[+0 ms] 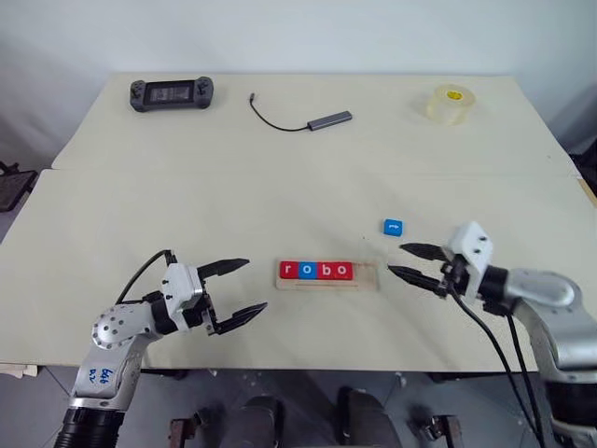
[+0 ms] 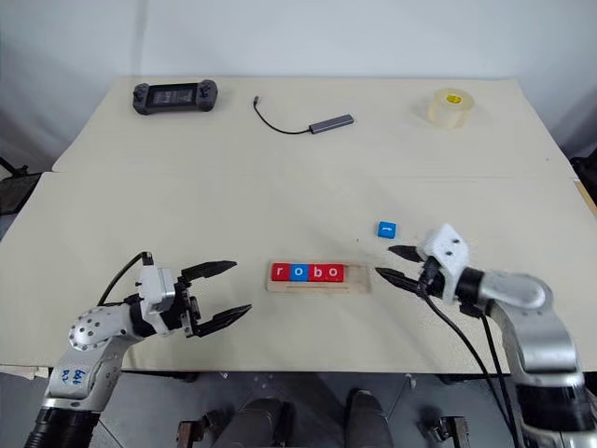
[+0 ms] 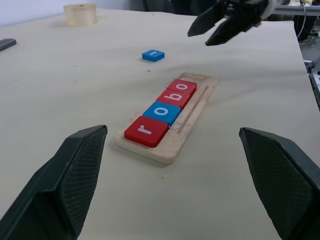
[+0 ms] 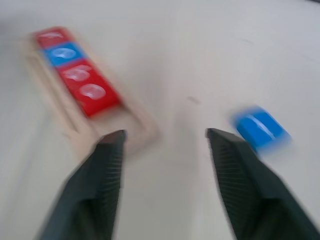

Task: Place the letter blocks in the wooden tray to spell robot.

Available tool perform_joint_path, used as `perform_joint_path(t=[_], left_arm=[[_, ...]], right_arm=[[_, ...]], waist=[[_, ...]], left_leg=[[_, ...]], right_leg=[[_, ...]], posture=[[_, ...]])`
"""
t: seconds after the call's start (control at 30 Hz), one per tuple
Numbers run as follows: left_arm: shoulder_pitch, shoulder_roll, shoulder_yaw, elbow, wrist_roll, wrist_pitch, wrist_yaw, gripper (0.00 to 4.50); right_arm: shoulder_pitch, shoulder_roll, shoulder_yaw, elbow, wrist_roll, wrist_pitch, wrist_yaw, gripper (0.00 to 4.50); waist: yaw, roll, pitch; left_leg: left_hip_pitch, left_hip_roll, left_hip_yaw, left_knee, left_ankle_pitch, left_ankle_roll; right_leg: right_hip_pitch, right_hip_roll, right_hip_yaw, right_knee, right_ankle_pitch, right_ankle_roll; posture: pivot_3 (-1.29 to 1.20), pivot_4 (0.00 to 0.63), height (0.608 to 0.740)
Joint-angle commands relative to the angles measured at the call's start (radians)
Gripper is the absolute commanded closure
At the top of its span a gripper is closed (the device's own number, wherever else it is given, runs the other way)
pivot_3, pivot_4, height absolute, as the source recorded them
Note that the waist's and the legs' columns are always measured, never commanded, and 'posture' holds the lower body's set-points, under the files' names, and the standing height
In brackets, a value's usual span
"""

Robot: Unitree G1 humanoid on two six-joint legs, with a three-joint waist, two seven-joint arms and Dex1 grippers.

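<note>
1. Left eye view: long pale-wood rectangular tray (image 1: 328,278) low centre of frame on the cream table (image 1: 280,168); four small flat square letter tiles (image 1: 316,271) seated in it, red r, blue o, red b, red o; the slot's right end is bare; fifth tile, small blue square t block (image 1: 393,227), lies loose on the table up and right of the tray, near but apart from it; right gripper (image 1: 415,262) just right of the tray's end, black fingers spread, holding nothing; left gripper (image 1: 238,289) lower left, well apart from the tray, fingers spread wide, empty; black handheld game controller (image 1: 172,92) upper left, grey adapter with black cable (image 1: 328,119) upper centre, roll of clear tape (image 1: 452,104) upper right; none of these matter to the task.

2. Right eye view: same layout; nothing extra.

3. Left wrist view: tray runs diagonally at centre, r nearest the camera; blue t tile in upper centre, clear of the tray; right gripper at top right, above the table, gaping and empty.

4. Right wrist view: blurred; tray upper left, blue t tile right of centre beside one finger, not between the fingers.

5. Progress, my read: four of five placed, "robo" done; left to do: pick up the t and set it in the bare right end.
</note>
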Motion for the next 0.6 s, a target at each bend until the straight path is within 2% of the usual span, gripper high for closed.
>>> perform_joint_path(t=[0.03, 0.07, 0.1, 0.33, 0.47, 0.6], left_arm=[[-0.035, 0.005, 0.010, 0.015, -0.017, -0.006, -0.013, 0.00], [-0.049, 0.006, 0.010, 0.025, -0.017, -0.004, -0.018, 0.00], [-0.058, 0.007, 0.010, 0.032, -0.017, -0.003, -0.021, 0.00], [-0.108, 0.019, 0.019, 0.067, -0.016, 0.007, -0.045, 0.00], [-0.122, 0.017, 0.017, 0.074, -0.014, 0.005, -0.049, 0.00], [-0.127, 0.015, 0.016, 0.082, -0.013, -0.002, -0.053, 0.00]], right_arm=[[0.078, 0.055, -0.111, -0.062, 0.007, -0.109, -0.106, 0.53], [0.110, 0.072, -0.139, -0.070, 0.016, -0.125, -0.124, 0.18], [0.131, 0.082, -0.156, -0.076, 0.025, -0.133, -0.136, 0.05], [0.302, 0.070, -0.210, -0.086, 0.056, -0.210, -0.099, 0.05], [0.264, 0.060, -0.176, -0.100, 0.072, -0.158, -0.126, 0.05], [0.092, 0.022, -0.104, -0.122, 0.092, 0.040, -0.213, 0.05]], waist=[[0.000, 0.000, 0.000], [0.000, 0.000, 0.000], [0.000, 0.000, 0.000], [-0.001, 0.001, -0.001], [-0.010, 0.001, 0.000], [-0.025, 0.001, 0.000]], left_leg=[[0.001, 0.000, 0.000, 0.000, 0.000, 0.000], [0.001, 0.000, 0.000, 0.000, 0.000, 0.000], [0.001, 0.000, 0.000, 0.000, 0.000, 0.000], [0.001, 0.001, 0.001, -0.001, 0.000, 0.000], [0.003, 0.001, 0.002, -0.001, 0.000, 0.000], [0.003, 0.002, 0.002, 0.000, 0.001, -0.001]], right_leg=[[0.000, 0.000, 0.001, 0.000, 0.000, 0.000], [0.000, 0.000, 0.001, 0.000, 0.000, 0.000], [0.000, 0.001, 0.001, 0.000, 0.000, 0.000], [0.000, 0.002, 0.002, 0.003, 0.000, 0.000], [0.000, 0.002, 0.004, 0.003, 0.000, 0.000], [0.000, 0.001, 0.004, 0.003, 0.000, 0.000]], posture=[[0.00, 0.150, 0.740], [0.00, 0.150, 0.740], [0.00, 0.150, 0.740], [0.00, 0.150, 0.740], [0.00, 0.150, 0.740], [0.00, 0.150, 0.740]])
